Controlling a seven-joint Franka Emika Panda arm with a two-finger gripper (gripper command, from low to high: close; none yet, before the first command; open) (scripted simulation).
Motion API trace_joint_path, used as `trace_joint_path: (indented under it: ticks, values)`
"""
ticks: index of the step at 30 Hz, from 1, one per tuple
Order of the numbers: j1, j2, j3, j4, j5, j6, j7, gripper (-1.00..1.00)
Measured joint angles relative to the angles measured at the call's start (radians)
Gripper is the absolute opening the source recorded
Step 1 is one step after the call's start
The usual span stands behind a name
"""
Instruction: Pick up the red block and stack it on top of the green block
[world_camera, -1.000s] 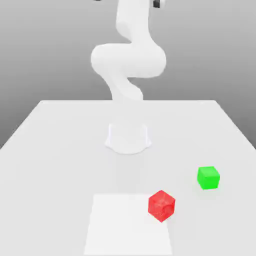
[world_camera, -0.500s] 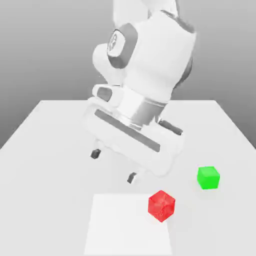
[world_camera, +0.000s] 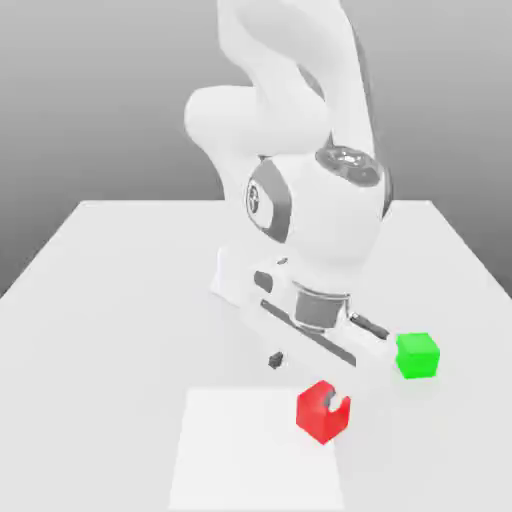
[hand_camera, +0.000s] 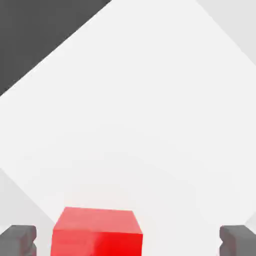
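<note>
Around the red block (world_camera: 321, 412) we have lowered our released tool (world_camera: 308, 383), ready to grasp; green block (world_camera: 417, 355) waits nearby.

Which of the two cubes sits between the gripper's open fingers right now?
The red block, flanked by the gripper fingers. The green block sits apart, toward the exterior view's right.

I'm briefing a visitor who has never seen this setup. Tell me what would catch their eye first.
The big white Panda arm bends low over the table, its open gripper beside the red block. That block sits near the front, off-centre between the fingertips in the hand view. The green block stands apart, toward the exterior view's right.
</note>
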Motion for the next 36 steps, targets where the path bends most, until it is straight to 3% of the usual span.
trace_joint_path:
  ticks: [3,7,12,13,19,22,28,34,36]
  values:
    - [0.003,0.025,-0.008,-0.007,0.025,0.051,0.008,0.0]
    - [0.04,0.108,-0.08,0.007,-0.113,0.114,0.111,0.0]
    - [0.18,0.226,-0.263,0.034,-0.311,0.192,0.258,0.0]
    - [0.203,0.242,-0.292,0.037,-0.335,0.203,0.277,-1.0]
    - [0.215,0.25,-0.306,0.039,-0.347,0.21,0.287,-1.0]
    - [0.157,0.205,-0.232,0.028,-0.275,0.181,0.231,-1.0]
    - [0.081,0.066,-0.099,-0.001,-0.022,0.091,0.046,-1.0]
    - [0.118,-0.05,-0.022,-0.033,0.164,0.007,-0.166,-1.0]
    - [0.239,-0.089,0.01,-0.05,0.233,-0.015,-0.294,-1.0]
